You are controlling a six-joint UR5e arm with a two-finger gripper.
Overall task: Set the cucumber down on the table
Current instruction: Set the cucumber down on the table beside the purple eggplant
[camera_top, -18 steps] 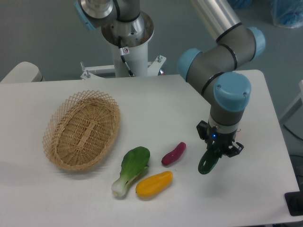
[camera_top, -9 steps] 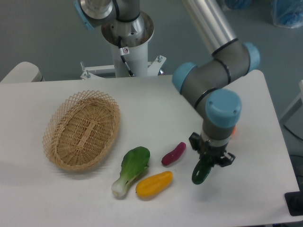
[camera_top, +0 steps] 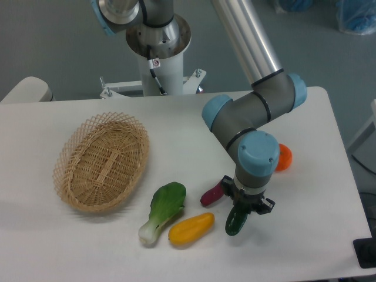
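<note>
Camera overhead-front shows my gripper (camera_top: 242, 207) clamped on the upper end of the cucumber (camera_top: 235, 221), which hangs tilted, its lower tip close to the table (camera_top: 194, 132); I cannot tell whether it touches. Taking the yellow vegetable (camera_top: 191, 228) as my landmark, the cucumber sits just to its right, apart from it. The purple vegetable (camera_top: 211, 193) lies just above-right of the yellow one, partly hidden behind the wrist, and the bok choy (camera_top: 164, 210) lies just to its left. The wicker basket (camera_top: 101, 161) is well off to its upper left, and an orange object (camera_top: 283, 157) peeks out beyond the arm, well to the upper right. I judge the cucumber to be light and stiff, with a glossy skin that could slip between the fingers; held near one end, it may swing or roll once let go. A hold nearer its middle would be steadier. For release I would want it low and nearly flat, so it settles without rolling into the yellow vegetable.
</note>
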